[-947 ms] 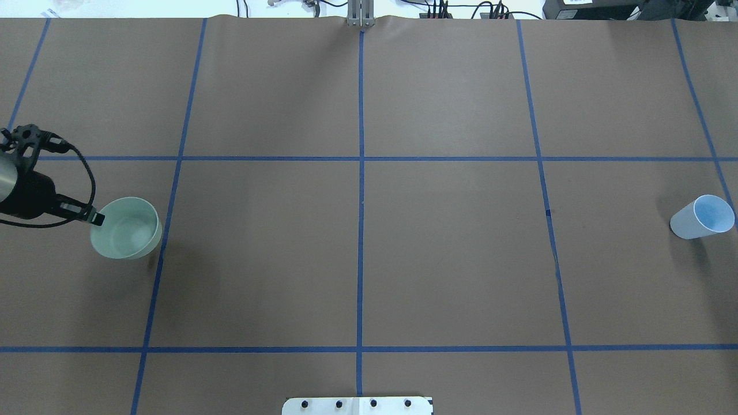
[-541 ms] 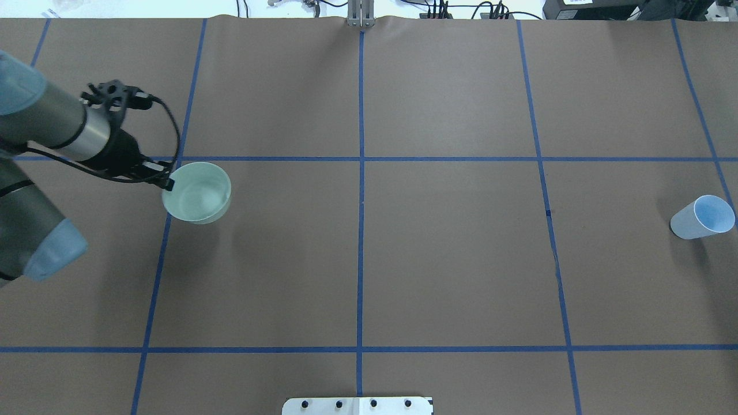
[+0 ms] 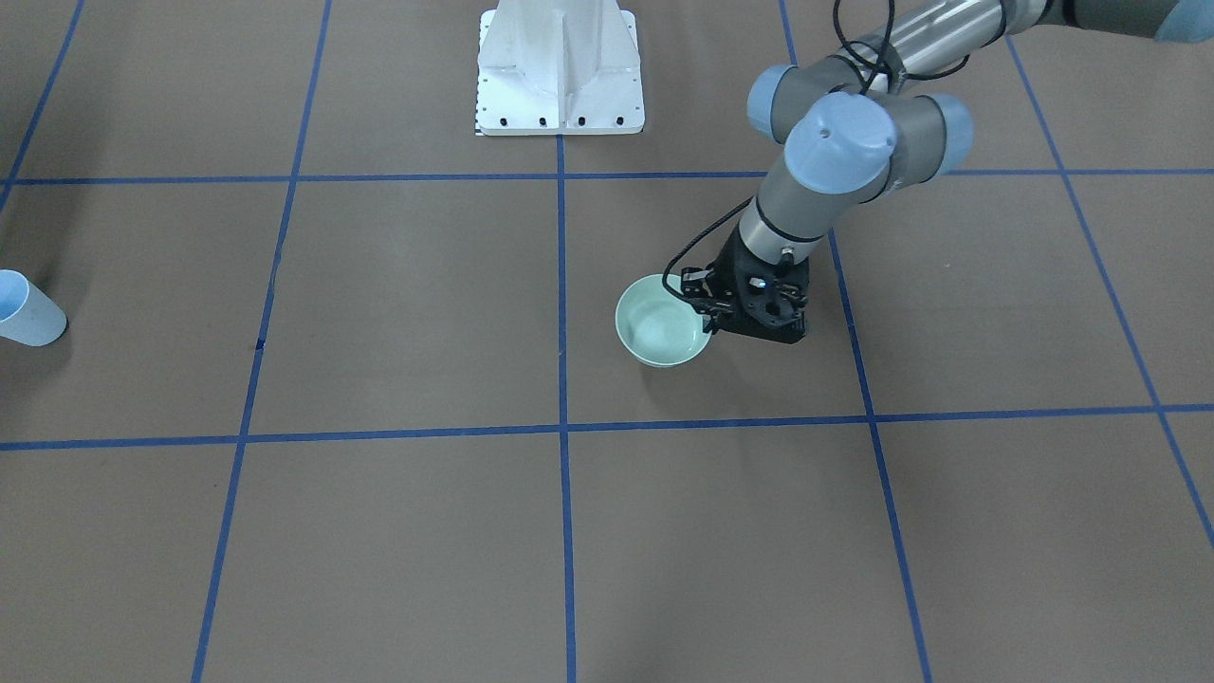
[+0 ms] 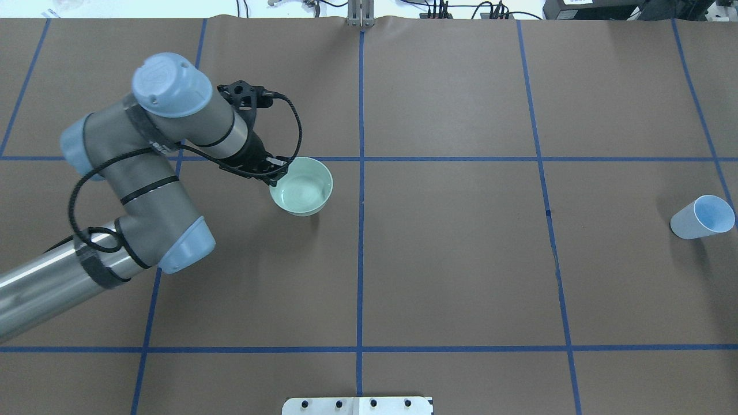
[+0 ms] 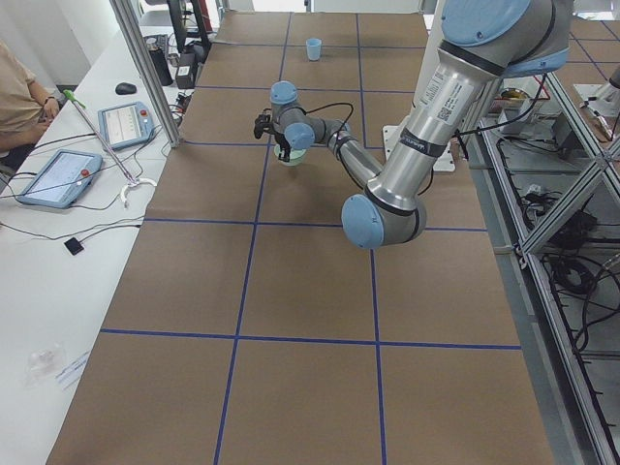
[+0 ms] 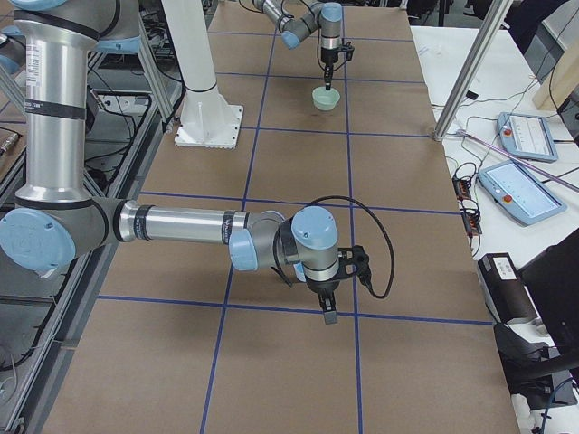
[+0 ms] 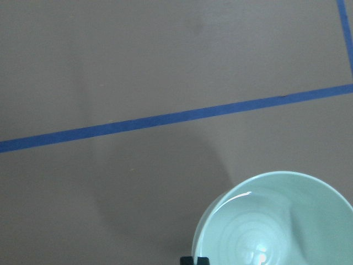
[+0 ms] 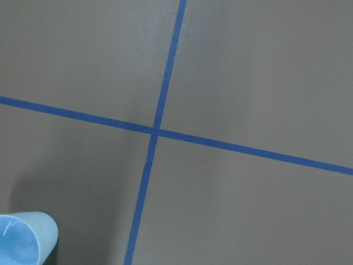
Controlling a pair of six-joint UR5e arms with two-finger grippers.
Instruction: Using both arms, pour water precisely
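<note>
Surface: brown paper-covered table (image 4: 450,276), crossed by blue tape lines (image 4: 360,259) in a wide grid.
Left arm (image 4: 150,190): reaches in over the table, wrist bent downward.
Left gripper (image 4: 275,177): narrow, fingers pinched on the rim of a pale green bowl (image 4: 304,187).
Bowl: upright, touching the left gripper at the rim and hanging off its inner side, toward the table's centre line; nothing visible inside; cannot tell whether its base touches the table.
Cup (image 4: 702,217): pale blue, mouth up, well apart from the left gripper, far across the table on the other arm's side.
Right arm (image 6: 181,224): stretched over the table, seen only from the right-end camera.
Right gripper (image 6: 327,315): points straight down well above the paper, beside a tape line; cannot tell whether wide or narrow.
Pedestal base (image 3: 560,66): white, bolted at the table's edge, well behind the left gripper.
</note>
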